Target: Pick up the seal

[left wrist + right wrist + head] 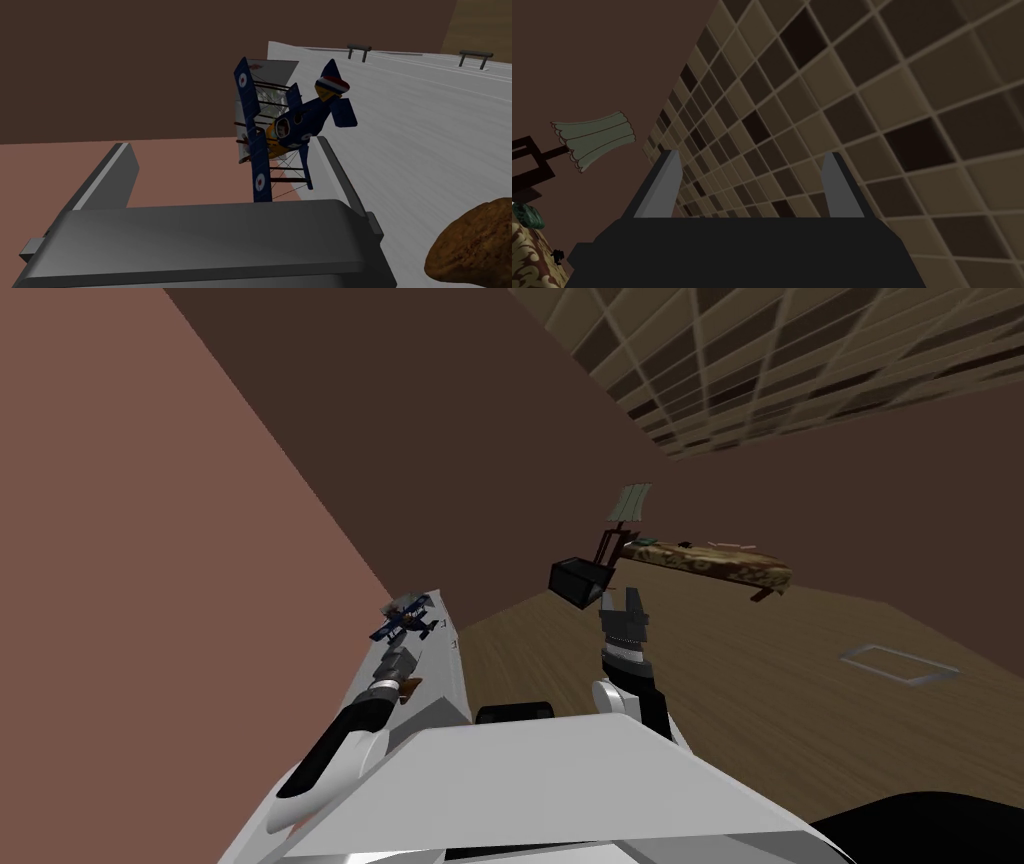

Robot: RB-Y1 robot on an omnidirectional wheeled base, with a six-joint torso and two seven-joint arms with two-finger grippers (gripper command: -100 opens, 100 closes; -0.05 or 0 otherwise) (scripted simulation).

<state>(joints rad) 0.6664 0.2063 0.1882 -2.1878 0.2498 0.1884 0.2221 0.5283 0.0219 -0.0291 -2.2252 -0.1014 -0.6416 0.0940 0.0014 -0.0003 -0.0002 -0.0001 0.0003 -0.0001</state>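
Note:
The seal (472, 247) is a brown, rough lump lying on a white cabinet top (430, 135), off to the side of my left gripper (225, 172) and outside its fingers. That gripper is open with nothing held; its fingers (117, 172) frame a blue toy biplane (290, 130) standing farther along the top. In the head view the seal (409, 690) lies beside my left gripper (399, 656), with the biplane (408, 618) beyond. My right gripper (625, 604) hangs raised over the floor, open and empty, as its wrist view (749, 185) also shows.
The white cabinet (445, 648) runs along a pink wall (150, 538) on my left. Two dark handles (359, 50) sit on its front. Farther off stand a dark box (580, 580), a lamp (630, 502) and a bed with a mottled brown cover (715, 560). Wooden floor spreads to the right.

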